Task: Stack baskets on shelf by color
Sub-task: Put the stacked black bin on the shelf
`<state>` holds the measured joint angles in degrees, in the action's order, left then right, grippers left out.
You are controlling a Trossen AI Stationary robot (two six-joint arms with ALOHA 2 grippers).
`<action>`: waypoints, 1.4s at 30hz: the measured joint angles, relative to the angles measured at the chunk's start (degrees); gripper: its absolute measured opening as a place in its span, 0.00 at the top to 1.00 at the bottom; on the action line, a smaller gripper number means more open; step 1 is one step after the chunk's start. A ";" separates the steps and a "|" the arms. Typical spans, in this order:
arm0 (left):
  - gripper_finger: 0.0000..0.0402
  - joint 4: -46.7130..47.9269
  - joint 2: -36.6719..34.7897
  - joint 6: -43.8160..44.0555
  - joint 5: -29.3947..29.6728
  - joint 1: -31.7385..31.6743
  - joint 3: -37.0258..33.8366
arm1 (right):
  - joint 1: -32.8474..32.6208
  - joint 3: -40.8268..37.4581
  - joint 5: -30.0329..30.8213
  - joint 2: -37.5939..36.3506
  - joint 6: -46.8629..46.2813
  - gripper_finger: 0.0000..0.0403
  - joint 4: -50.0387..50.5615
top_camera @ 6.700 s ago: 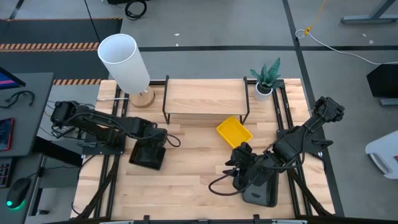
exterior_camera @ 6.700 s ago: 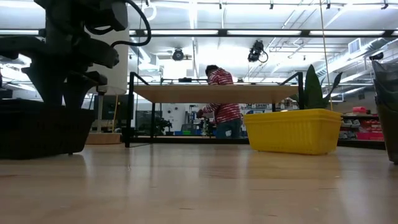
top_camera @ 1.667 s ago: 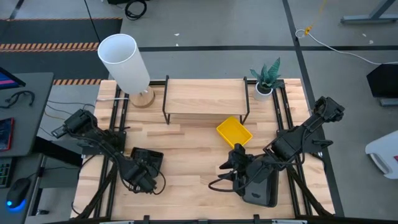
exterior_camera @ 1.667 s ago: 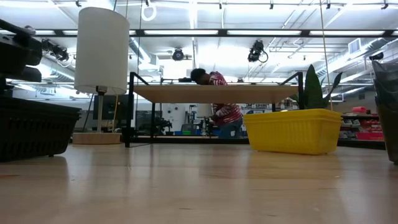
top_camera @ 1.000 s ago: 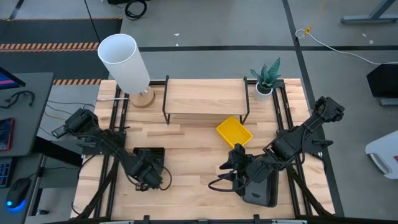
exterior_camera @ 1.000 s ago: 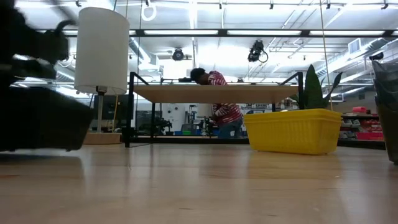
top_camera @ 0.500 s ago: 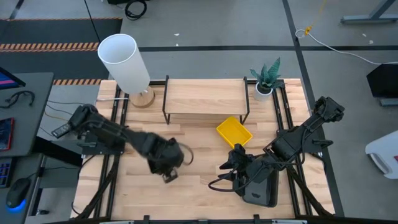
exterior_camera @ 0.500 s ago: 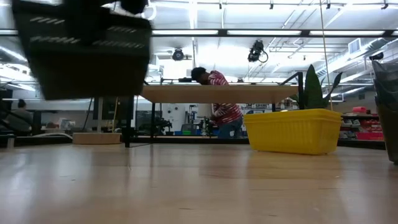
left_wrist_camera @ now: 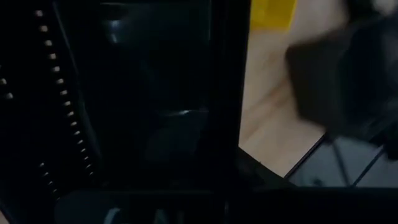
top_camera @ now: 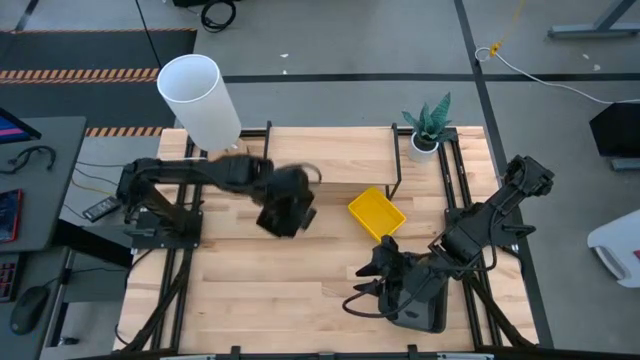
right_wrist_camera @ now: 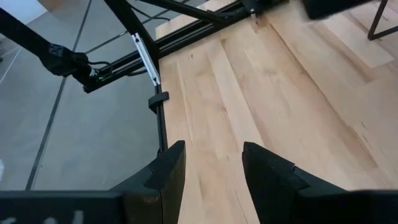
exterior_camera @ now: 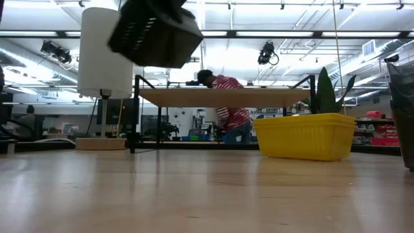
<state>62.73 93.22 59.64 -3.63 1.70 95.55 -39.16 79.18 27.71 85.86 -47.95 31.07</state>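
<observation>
The left arm reaches out across the worktop (top_camera: 300,300) from its base at the left edge, stretched nearly level toward the front left corner of the shelf (top_camera: 330,160). Its left gripper (top_camera: 283,205) carries a black mesh basket (exterior_camera: 155,32), clenched on it; in the low view the basket hangs tilted in the air, well above the worktop and higher than the shelf's wooden top, just in front of the white lamp (exterior_camera: 103,52). In the left wrist view the basket's dark wall fills most of the picture, so the fingers themselves cannot be made out.

A yellow basket (top_camera: 377,213) sits on the worktop just in front of the shelf's right leg, turned at an angle. A potted plant (top_camera: 427,125) stands at the shelf's right end.

The right arm is folded over the front right of the worktop, its right gripper (right_wrist_camera: 210,165) held high with fingers spread apart and empty, pointing along the bare wood toward the worktop's left edge. It hovers above a dark grey basket (top_camera: 420,305) near the front edge. A person in a striped top (exterior_camera: 229,97) bends over in the room behind.
</observation>
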 joint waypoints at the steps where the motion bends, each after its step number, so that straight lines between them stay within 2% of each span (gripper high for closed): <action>1: 0.97 -0.04 0.34 -0.03 0.04 -0.93 1.33 | -0.31 0.00 0.57 0.00 0.01 0.59 0.00; 6: 0.97 0.98 3.59 -0.24 0.15 -4.30 8.82 | -0.63 0.00 1.42 0.00 0.61 0.59 0.02; 15: 0.97 11.82 14.69 -4.39 0.28 -10.01 24.40 | -0.60 0.00 1.17 0.00 1.54 0.59 0.03; 18: 0.97 12.31 17.03 -7.40 0.43 -11.66 27.03 | -0.59 0.00 1.17 0.00 1.58 0.59 0.06; 20: 0.97 11.88 18.00 -12.33 0.90 -12.37 28.04 | -0.61 0.00 1.17 0.00 1.58 0.59 0.04; 24: 0.97 11.52 18.22 -28.82 2.26 -12.93 28.40 | -0.59 0.00 1.17 0.00 1.34 0.59 0.07; 28: 0.97 14.46 18.00 -49.85 6.26 -12.73 28.41 | -0.59 0.00 1.17 0.00 1.12 0.59 0.06; 32: 0.97 17.50 17.73 -67.27 10.09 -12.17 28.42 | -0.59 0.00 1.17 0.00 0.96 0.59 0.07; 37: 0.97 18.13 17.76 -89.71 11.98 -11.70 28.41 | -0.59 0.00 1.15 0.00 0.16 0.59 0.08; 42: 0.97 18.15 17.76 -108.12 12.85 -11.78 28.41 | -1.00 0.00 0.64 0.00 0.11 0.59 0.28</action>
<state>80.88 110.98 -48.48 9.22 -10.08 123.96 -40.16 79.18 28.35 85.86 -47.84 31.35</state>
